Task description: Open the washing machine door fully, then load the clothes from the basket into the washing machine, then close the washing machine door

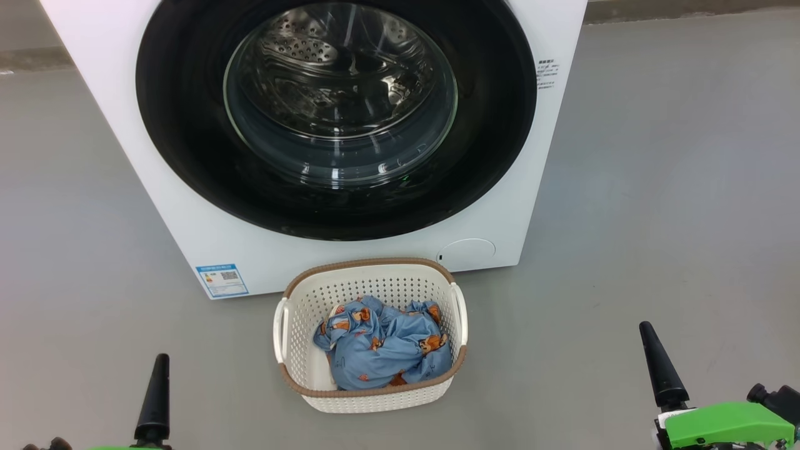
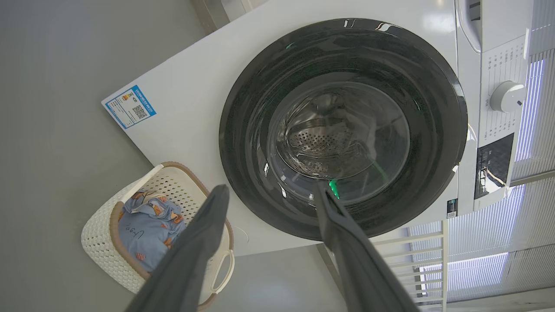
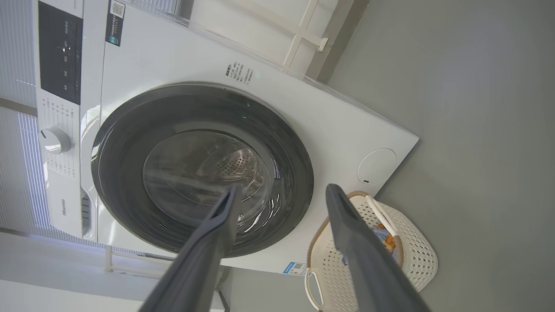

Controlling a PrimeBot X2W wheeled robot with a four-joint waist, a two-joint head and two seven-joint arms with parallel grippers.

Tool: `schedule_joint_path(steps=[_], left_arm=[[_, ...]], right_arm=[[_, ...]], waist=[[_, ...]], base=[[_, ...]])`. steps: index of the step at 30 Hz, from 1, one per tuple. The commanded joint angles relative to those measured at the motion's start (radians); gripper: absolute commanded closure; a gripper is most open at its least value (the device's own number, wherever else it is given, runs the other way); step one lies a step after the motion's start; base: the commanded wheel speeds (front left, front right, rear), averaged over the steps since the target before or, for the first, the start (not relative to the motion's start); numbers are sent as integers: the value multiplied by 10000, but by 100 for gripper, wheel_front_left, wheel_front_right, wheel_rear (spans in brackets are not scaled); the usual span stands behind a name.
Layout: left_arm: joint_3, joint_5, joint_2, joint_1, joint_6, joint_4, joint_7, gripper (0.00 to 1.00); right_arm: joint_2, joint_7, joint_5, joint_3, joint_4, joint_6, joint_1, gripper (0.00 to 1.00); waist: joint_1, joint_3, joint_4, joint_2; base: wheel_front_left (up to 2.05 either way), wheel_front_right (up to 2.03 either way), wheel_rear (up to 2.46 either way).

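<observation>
Head view: a white washing machine (image 1: 187,206) stands on a grey floor (image 1: 656,187), with the washing machine door (image 1: 181,125) shut. Just in front sits the basket (image 1: 300,375), the clothes (image 1: 381,350) bundled inside. They look soft and light, probably best pinched at a raised fold.

Left wrist view: the left gripper (image 2: 269,187) is spread wide and empty, pointing at the door. The rim looks rigid, glossy and likely slippery. No handle is plain.

Right wrist view: the right gripper (image 3: 282,187) is wide and empty, apart from the door.
</observation>
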Motion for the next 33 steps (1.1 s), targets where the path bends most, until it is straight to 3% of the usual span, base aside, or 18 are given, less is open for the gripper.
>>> schedule_joint_path(steps=[1,33], left_arm=[[41,391,267,-329,-14,-357,-138,0],[-332,4058,725,-142,-24,-885,-1088,0]], right_arm=[[-144,-144,-503,171,-378,-4,-427,0],[-25,-1080,-5085,362,-966,-7,-271,0]], waist=[[-1,-3,4,0],[-1,-66,143,0]], base=[[0,0,0],[0,0,0]])
